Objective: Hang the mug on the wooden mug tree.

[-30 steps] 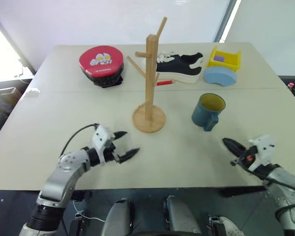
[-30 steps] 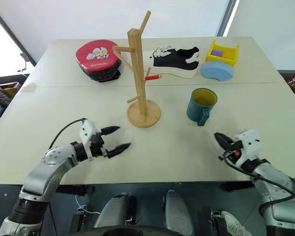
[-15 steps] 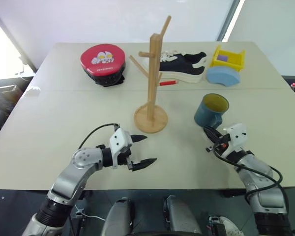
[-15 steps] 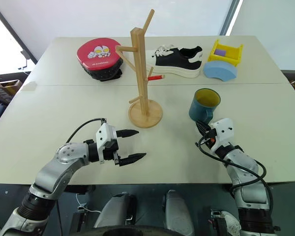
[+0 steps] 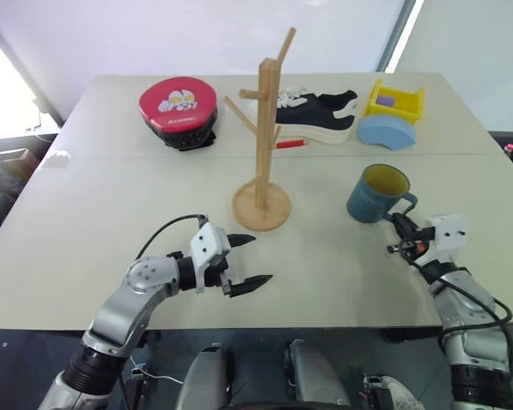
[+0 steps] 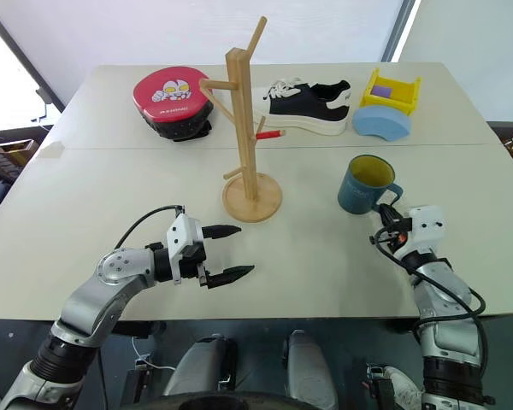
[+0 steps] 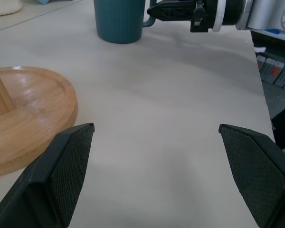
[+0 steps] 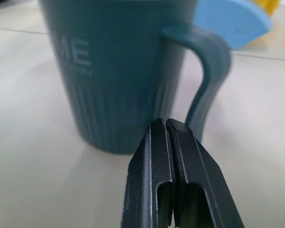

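Now my right gripper (image 6: 385, 221) sits with its two fingers pressed together, tips right at the loop handle of the mug (image 6: 364, 184); half a second ago it was nearer my centre line, in front of the mug, and the mug itself has slid a little to the right and turned, so its handle points toward the gripper instead of toward me. From the right wrist, the closed fingers (image 8: 167, 161) line up with the gap between the mug's body and its handle, though I cannot tell whether they touch either. My left gripper (image 5: 248, 260) hovers over the table (image 5: 94, 213) with its fingers wide apart, holding nothing, in the same spot as half a second ago; a second ago it was further to my left. I count one mug, upright on the table, right of the wooden mug tree (image 5: 262, 145) and apart from it, and one tree with several angled pegs, all bare. Beyond them I see one red round pad (image 5: 177, 108) with a cartoon print, one black and white sneaker (image 5: 316, 115), one light blue half-round block (image 5: 384, 132) and one yellow toy bin (image 5: 393, 100) behind it. Nothing lies between the mug and the tree.
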Robot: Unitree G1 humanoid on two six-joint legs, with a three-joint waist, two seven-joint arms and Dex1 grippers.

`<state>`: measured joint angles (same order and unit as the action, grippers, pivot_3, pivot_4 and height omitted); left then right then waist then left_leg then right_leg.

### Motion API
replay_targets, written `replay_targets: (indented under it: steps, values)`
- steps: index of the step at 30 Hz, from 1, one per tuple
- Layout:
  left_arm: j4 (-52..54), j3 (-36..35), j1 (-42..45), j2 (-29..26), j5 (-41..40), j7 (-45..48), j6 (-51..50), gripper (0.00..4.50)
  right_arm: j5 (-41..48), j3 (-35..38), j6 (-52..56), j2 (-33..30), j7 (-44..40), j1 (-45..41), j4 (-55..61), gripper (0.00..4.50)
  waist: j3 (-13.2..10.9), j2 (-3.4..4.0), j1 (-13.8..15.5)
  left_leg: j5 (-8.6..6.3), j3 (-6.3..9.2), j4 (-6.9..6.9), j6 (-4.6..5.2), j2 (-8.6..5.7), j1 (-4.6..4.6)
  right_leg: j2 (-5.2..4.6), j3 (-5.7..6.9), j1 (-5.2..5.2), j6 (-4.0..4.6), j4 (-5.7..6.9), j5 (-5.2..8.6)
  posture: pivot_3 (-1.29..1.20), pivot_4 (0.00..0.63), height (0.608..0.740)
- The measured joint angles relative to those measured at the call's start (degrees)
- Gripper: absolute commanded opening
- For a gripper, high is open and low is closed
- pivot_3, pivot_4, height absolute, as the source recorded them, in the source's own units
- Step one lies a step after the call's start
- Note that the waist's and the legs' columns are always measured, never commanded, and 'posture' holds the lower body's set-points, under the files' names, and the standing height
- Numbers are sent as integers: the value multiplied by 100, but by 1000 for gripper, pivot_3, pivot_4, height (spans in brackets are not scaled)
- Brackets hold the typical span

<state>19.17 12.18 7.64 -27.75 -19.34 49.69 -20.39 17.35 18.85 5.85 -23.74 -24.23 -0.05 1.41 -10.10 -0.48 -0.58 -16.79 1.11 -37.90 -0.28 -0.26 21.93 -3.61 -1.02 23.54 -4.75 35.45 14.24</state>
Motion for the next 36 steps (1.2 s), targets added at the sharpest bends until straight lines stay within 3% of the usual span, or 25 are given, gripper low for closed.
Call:
replay_targets:
  steps: [1,3,7,14,27,30,33,36]
  values:
    - [0,0,1,27,0,-5,0,4500,6,1,0,0,-21,18,0,57,0,0,-1,0,0,0,0,0,-3,1,0,-2,-2,1,-1,0,150,735]
    - [-1,2,3,66,0,-10,0,4500,35,8,1,0,-40,69,-9,566,0,0,-1,0,0,0,0,0,-11,2,1,-10,-2,1,-1,0,150,735]
    - [-2,2,9,83,3,-10,0,4500,92,92,-2,0,-72,212,-22,2397,0,0,-1,0,-3,0,0,0,-30,4,-2,-26,0,2,0,0,150,735]
    - [-49,4,111,110,10,-9,14,4500,84,98,-111,0,-10,165,-120,2397,0,0,-13,0,-3,-1,1,1,-45,12,-4,-36,0,9,0,0,150,735]
    - [-52,-2,111,202,-8,-33,73,4500,-43,81,-327,-37,159,-662,-1115,2397,0,0,-11,1,-4,-4,1,0,-45,15,-5,-36,-10,14,-5,0,150,735]
    - [-52,-4,112,200,-8,-33,76,4500,-55,57,-350,-28,151,-795,-1266,1649,0,0,-13,1,-4,-4,1,0,-46,16,-5,-36,-10,15,-6,0,150,735]
    - [-51,-4,112,199,-8,-36,86,4500,-82,17,-365,-22,139,-844,-1327,125,0,1,-10,1,-4,-4,1,1,-45,15,-5,-36,-10,15,-6,0,150,735]
    - [-46,-11,111,191,-7,-72,92,4500,-77,-52,-368,16,61,-890,-1354,49,0,1,-13,1,-4,-5,1,0,-46,15,-5,-36,-11,16,-6,0,150,735]
